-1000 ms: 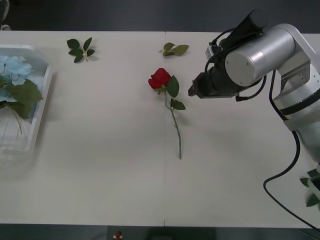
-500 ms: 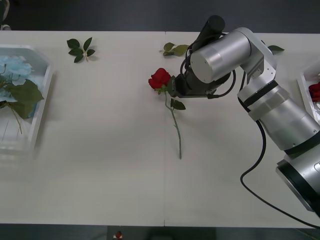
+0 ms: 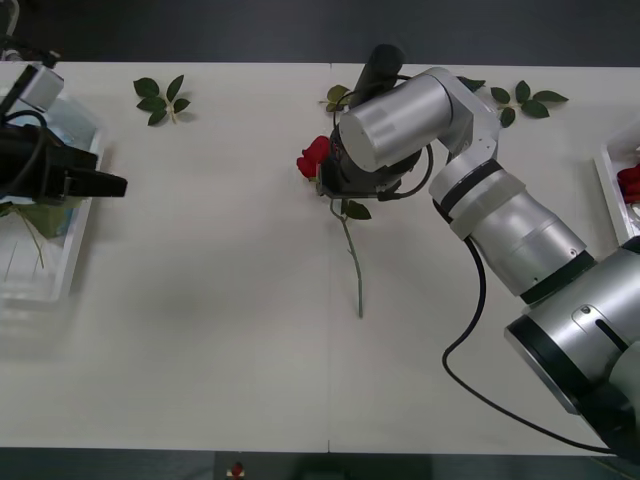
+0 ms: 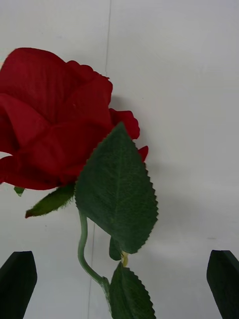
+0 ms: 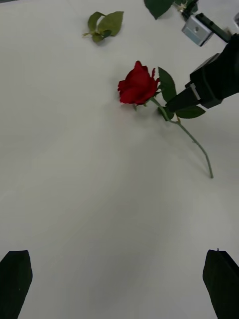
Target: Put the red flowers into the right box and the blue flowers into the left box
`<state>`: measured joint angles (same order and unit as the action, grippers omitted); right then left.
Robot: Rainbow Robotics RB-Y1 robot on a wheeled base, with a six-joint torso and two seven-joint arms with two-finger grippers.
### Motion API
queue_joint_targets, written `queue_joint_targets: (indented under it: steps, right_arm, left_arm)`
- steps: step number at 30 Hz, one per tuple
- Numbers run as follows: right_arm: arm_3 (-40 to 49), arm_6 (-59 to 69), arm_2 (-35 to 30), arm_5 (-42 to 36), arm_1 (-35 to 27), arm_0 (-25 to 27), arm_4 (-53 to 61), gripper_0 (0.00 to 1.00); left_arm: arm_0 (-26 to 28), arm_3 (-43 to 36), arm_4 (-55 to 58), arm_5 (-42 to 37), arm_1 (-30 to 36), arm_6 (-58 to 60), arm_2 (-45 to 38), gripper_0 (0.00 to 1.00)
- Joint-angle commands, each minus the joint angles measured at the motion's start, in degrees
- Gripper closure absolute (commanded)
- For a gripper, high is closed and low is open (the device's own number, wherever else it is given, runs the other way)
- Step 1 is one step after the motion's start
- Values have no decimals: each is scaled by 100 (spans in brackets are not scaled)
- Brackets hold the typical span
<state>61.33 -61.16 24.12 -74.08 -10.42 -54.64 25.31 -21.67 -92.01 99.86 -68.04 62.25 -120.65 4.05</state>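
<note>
One of the red flowers (image 3: 313,158) lies mid-table, its stem (image 3: 353,262) running toward me. My right gripper (image 3: 330,188) hangs open just over the stem below the bloom (image 4: 55,119), one black finger (image 4: 17,284) on each side, apart from it. From the left wrist view the same rose (image 5: 138,85) lies beside a right finger (image 5: 181,99). My left gripper (image 3: 105,184) is open and empty above the left box (image 3: 60,270), where green leaves (image 3: 40,218) show; the blue flowers are hidden by the arm. The right box (image 3: 608,180) holds a red bloom (image 3: 630,180).
Loose green leaf sprigs lie along the table's far side: one at the far left (image 3: 160,98), one behind the rose (image 3: 350,97) and one further right (image 3: 520,100). Bare white tabletop (image 3: 220,330) spreads between the boxes.
My right arm has swung left from the right side until its gripper is over the rose. My left arm has come into view above the left box.
</note>
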Motion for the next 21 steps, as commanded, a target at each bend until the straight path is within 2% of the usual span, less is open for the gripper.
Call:
queue_joint_targets:
  steps: [1,5,11,17,21]
  right_arm:
    - [-253,105,31,183,198,-328,-105,0]
    - [-640,69,40,403,338,-442,-237,0]
    - [-1272,17,128,772,497,-574,-299,0]
    - [-1457,8,269,948,532,-574,-290,0]
    - [-1457,8,277,956,541,-574,-246,0]
  left_arm:
    - [-74,-238,508,765,279,-819,703,0]
    - [-74,-238,1360,1266,261,-1645,1485,0]
    - [-65,-230,2802,1284,217,-3342,2162,0]
    - [-65,-282,4287,1170,244,-3435,2531,0]
    - [-92,-502,4770,1187,358,-3435,2531,0]
